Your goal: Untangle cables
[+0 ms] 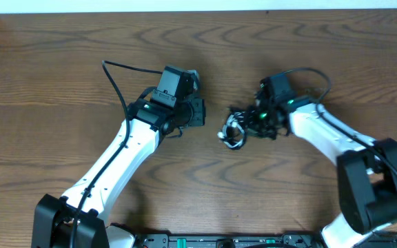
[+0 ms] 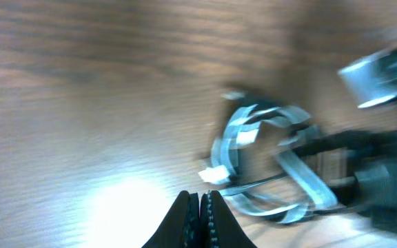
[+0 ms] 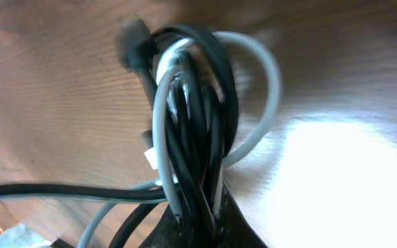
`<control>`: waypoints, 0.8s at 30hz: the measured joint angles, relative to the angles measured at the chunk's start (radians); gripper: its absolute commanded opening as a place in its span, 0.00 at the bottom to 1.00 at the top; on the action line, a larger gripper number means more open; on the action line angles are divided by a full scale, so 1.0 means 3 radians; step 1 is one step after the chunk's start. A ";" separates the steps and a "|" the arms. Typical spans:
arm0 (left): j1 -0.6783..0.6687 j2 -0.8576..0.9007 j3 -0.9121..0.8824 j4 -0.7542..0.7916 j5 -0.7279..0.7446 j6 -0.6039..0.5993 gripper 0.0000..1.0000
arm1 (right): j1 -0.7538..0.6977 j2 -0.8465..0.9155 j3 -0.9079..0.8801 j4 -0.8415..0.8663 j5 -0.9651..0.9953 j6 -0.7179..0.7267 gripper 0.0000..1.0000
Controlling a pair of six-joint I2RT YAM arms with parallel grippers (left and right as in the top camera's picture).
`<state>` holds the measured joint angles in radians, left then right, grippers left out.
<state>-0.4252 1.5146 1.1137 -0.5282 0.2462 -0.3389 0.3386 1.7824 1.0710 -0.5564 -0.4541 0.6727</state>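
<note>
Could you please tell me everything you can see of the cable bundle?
The cable bundle is a small tangle of thin, rubbery-looking cords: black strands wound with a light grey one that loops out sideways, plus a dark plug end. It is near the middle of the wooden table, its strands pinched in the right pincer. The left pincer, shut, is clear of it.

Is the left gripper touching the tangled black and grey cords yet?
Apart. The overhead view shows bare wooden table between the left gripper and the tangled bundle of thin black and light grey cords.
</note>
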 measured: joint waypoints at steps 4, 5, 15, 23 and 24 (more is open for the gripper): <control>0.0084 0.0000 0.0000 0.0011 -0.0018 0.0148 0.40 | -0.0196 -0.0266 0.0473 -0.0804 0.0216 -0.0189 0.01; 0.0095 0.0000 0.0000 0.0066 0.0066 0.0181 0.43 | -0.0217 -0.0317 0.0586 -0.0996 0.0296 -0.0200 0.01; -0.0092 0.0000 0.0001 0.0643 0.1240 0.0280 0.49 | -0.0233 -0.0413 0.0902 -0.1378 0.0824 -0.0186 0.01; -0.0225 0.0000 0.0001 0.0739 0.1339 0.0214 0.48 | -0.0394 -0.0267 0.0900 -0.1352 0.0830 -0.0099 0.01; -0.0245 0.0003 0.0001 0.0739 0.1317 0.0181 0.48 | -0.0398 -0.0257 0.0900 -0.1338 0.0828 -0.0088 0.01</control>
<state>-0.4988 1.5154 1.1141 -0.3065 0.6415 -0.2848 0.2192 1.7054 1.3411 -0.9577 -0.2058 0.6464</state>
